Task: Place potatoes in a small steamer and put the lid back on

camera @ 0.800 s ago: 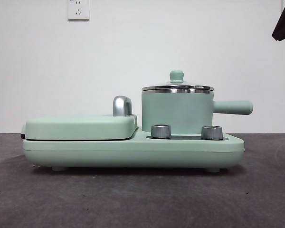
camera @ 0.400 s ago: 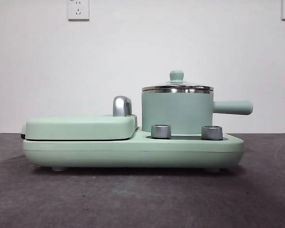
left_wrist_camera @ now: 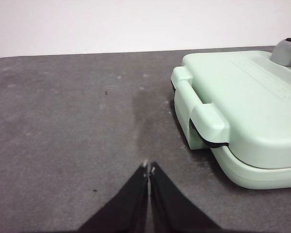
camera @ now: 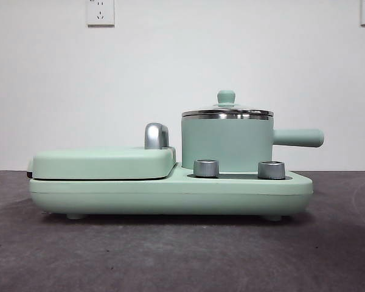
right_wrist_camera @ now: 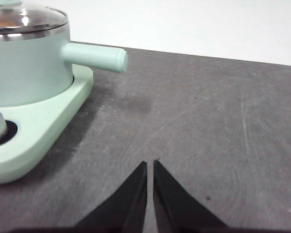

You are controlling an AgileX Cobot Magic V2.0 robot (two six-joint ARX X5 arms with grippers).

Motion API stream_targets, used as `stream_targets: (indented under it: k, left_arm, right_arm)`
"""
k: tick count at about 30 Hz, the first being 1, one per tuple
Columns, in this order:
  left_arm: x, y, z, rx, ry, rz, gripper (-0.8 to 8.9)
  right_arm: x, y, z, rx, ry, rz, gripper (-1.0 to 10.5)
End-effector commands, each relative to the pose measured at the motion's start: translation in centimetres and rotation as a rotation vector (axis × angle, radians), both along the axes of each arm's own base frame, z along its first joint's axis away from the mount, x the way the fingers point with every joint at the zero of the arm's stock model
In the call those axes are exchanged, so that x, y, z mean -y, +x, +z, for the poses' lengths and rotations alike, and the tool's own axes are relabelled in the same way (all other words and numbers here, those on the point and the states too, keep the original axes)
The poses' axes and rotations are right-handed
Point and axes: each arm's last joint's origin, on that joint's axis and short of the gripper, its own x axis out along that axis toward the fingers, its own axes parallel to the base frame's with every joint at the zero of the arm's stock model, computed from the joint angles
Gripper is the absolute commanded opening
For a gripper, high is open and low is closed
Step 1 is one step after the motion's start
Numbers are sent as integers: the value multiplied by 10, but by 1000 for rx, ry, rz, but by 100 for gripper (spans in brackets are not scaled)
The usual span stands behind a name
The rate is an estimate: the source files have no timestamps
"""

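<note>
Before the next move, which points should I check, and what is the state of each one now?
1. Lid sits level on the steamer: ok.
2. Potato inside the steamer: cannot tell, no potato shows in any view.
3. Left end effector empty, jaws shut, over bare table beside the griddle cover: ok.
4. Right end effector empty, jaws shut, apart from the steamer handle: ok.
5. Steamer seated on the base behind the two knobs: ok.
6. Both arms out of the front view: ok.
</note>
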Motion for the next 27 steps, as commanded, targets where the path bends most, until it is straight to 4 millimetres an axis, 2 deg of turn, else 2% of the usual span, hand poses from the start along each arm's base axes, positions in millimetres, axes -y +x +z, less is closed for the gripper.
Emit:
stream_targets:
  k: [1,27]
  left_arm:
    - [0,1,-5,-5,0,2,6]
    - [0,1,-5,-5,0,2,6]
  right_arm:
    - [1,0,-2,-13,6,-14,21]
    - [1,1,0,7,11,-16,21]
